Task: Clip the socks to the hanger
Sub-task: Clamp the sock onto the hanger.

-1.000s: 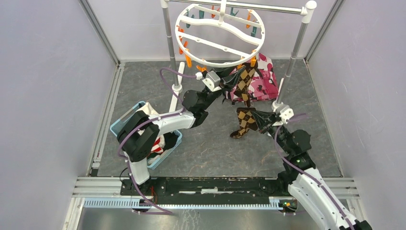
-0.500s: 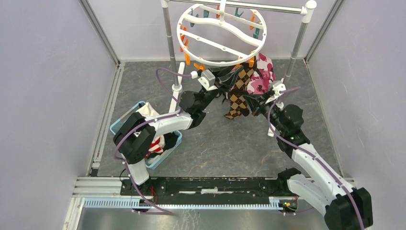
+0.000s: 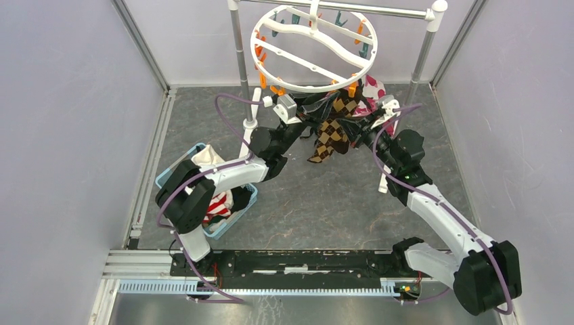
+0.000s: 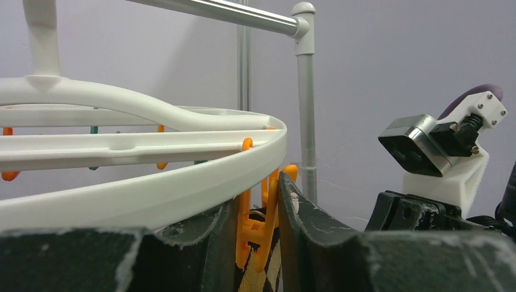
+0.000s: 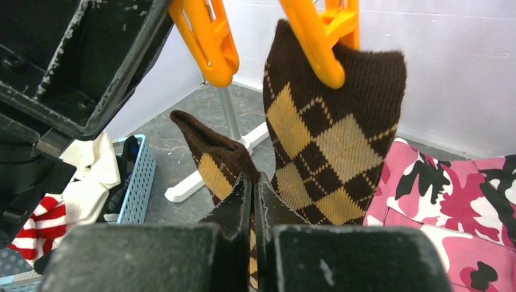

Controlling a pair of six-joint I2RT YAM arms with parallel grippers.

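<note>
Under hanger (image 4: 152,188), left end effector (image 4: 258,201) squeezing orange clothespin (image 4: 252,234), right end effector (image 5: 254,182) pinching argyle sock (image 5: 213,158).

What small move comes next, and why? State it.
Probably raise the right jaws, shut on the loose argyle sock, into the orange clothespin that the left jaws pinch on the hanger. Its cuff sits just below that pin; the other argyle sock is already clipped.

1. Hanger (image 3: 313,46): white ring, crossbars, orange/teal pins; hangs tilted at 12 o'clock.
2. Argyle sock (image 5: 334,152): cuff clipped in orange clothespin (image 5: 316,36), at the ring's 5 o'clock.
3. Second argyle sock (image 5: 210,152): cuff unclipped, just below empty orange clothespin (image 5: 207,42).
4. Red-white striped sock (image 3: 218,205): 8 o'clock.
</note>
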